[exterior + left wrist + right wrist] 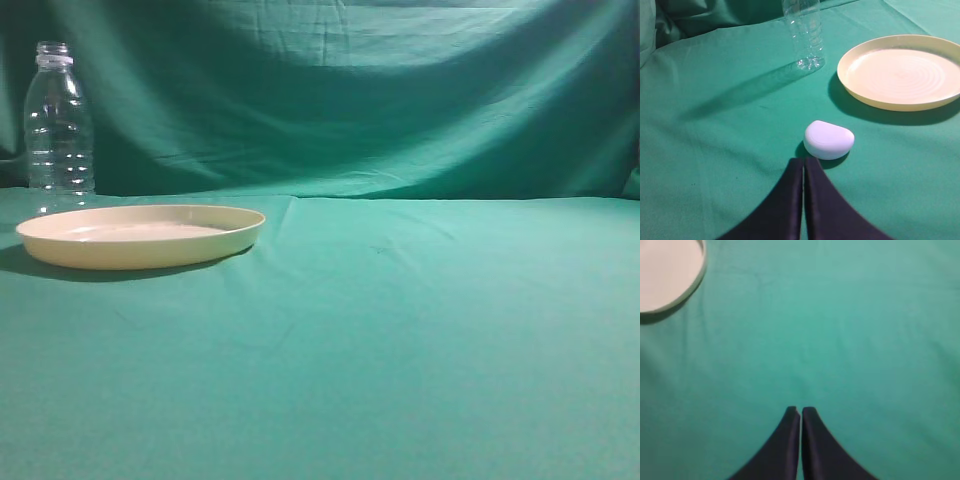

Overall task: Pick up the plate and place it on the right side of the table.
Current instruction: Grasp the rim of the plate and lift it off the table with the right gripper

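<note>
The cream-yellow plate (140, 235) lies flat on the left of the teal-green table (420, 330). It also shows in the left wrist view (900, 70) at the upper right, and its edge shows in the right wrist view (665, 275) at the top left. My left gripper (804, 161) is shut and empty, above the cloth, well short of the plate. My right gripper (800, 411) is shut and empty over bare cloth, far from the plate. Neither gripper shows in the exterior view.
A clear plastic bottle (58, 125) stands upright behind the plate at the far left; it also shows in the left wrist view (804, 32). A small white rounded object (828, 139) lies on the cloth just ahead of my left gripper. A green cloth backdrop (350, 90) hangs behind.
</note>
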Motion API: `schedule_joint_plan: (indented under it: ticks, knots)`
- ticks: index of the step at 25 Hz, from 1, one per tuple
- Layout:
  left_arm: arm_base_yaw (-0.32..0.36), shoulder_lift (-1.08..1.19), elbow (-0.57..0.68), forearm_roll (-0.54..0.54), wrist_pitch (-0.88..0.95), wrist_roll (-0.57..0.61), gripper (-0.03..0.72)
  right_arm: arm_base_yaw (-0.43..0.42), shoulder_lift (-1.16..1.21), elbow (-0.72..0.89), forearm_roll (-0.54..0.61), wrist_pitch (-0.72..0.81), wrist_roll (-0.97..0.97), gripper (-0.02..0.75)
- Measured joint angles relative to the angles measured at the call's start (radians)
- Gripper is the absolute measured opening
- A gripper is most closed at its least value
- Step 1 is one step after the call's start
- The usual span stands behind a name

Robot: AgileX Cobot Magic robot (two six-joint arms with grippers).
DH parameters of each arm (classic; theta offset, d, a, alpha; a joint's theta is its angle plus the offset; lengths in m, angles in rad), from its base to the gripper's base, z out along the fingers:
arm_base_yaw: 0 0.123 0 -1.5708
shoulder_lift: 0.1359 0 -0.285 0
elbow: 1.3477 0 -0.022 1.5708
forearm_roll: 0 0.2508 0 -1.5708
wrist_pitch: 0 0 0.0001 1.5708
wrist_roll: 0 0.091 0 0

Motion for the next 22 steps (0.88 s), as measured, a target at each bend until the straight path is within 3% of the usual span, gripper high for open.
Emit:
schedule_joint_plan:
  ticks: [6,13,22]
  knots:
    - [0.0,0.0,0.0,0.0,0.0,0.0,0.0,0.187,0.211,-0.14,-0.006,-0.013,-0.002,0.0]
    - [0.0,0.0,0.0,0.0,0.0,0.0,0.0,0.378,0.565,-0.418,-0.202,0.043,0.174,0.0]
    - [0.0,0.0,0.0,0.0,0.0,0.0,0.0,0.45,0.951,-0.759,-0.232,0.016,0.179,0.0]
